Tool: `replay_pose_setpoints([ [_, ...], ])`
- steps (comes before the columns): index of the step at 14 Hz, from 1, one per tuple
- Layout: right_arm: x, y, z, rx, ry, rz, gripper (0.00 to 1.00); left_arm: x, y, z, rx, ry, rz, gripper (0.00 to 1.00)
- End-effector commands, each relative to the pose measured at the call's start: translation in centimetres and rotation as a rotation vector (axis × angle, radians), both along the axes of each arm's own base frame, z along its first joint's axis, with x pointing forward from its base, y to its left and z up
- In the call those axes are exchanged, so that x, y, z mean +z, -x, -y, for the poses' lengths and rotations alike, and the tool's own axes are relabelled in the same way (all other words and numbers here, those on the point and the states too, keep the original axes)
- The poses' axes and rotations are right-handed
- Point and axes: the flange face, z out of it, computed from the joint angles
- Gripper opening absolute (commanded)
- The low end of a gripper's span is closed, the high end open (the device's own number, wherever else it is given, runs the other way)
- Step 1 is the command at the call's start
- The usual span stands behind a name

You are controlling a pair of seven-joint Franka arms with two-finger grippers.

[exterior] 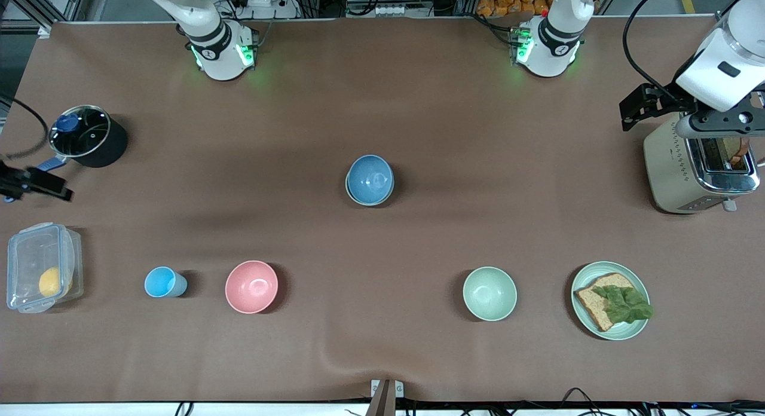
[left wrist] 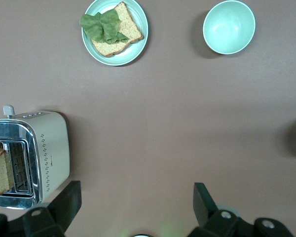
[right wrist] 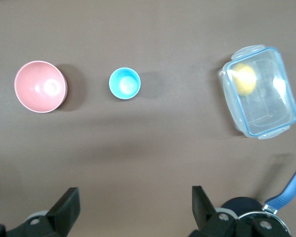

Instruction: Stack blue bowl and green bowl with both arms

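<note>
The round matte medium-blue bowl (exterior: 370, 178) sits near the middle of the brown-covered bench (exterior: 382, 105), nested inside another bowl whose pale rim shows just under it on the side toward the front camera; that lower rim looks like the pale sage-green bowl (exterior: 366, 199), though only a thin sliver of it shows.

Nearer the front camera stands a row of things. A mint pale-green bowl (exterior: 489, 293) stands alone toward the left arm's end, and beside it, closer still to that end, a pale-green plate (exterior: 583, 281) carries a slice of brown bread (exterior: 597, 311) topped with a lettuce leaf (exterior: 624, 302). Toward the right arm's end are a round pink bowl (exterior: 251, 286), a small sky-blue cup (exterior: 162, 282), and a clear lidded plastic box (exterior: 42, 266) with a yellow fruit (exterior: 49, 281) inside.

The left gripper (exterior: 642, 108) hangs over a cream and chrome toaster (exterior: 687, 165) at the left arm's end, its fingers (left wrist: 204, 200) spread wide and holding nothing; a slice of bread (left wrist: 0, 173) stands in the toaster slot. The right gripper (exterior: 36, 186) hangs at the right arm's end beside a black pot with a glass lid (exterior: 86, 135), its fingers (right wrist: 202, 202) also spread wide and empty.

No brand name or writing can be read on anything.
</note>
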Motion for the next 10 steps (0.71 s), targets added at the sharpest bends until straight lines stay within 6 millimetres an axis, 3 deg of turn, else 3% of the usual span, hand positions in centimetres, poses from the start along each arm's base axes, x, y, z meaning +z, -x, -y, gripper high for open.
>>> replay_pose_setpoints([
  [1,3.9,3.8,-1.6,-0.004,0.019,0.054,1.0,0.7,0.2,-0.4,-0.006,0.019,-0.006,1.0],
  [3,6.2,5.6,-3.3,-0.016,0.009,0.083,1.0,0.6,0.3,0.0,-0.003,0.018,-0.007,1.0],
  [7,6.4,5.9,-8.9,0.088,0.025,0.055,1.0,0.5,0.3,0.4,-0.01,0.02,-0.009,1.0],
  [10,5.8,6.2,-8.5,0.071,0.023,0.032,1.0,0.5,0.3,0.4,-0.011,0.02,-0.009,1.0],
])
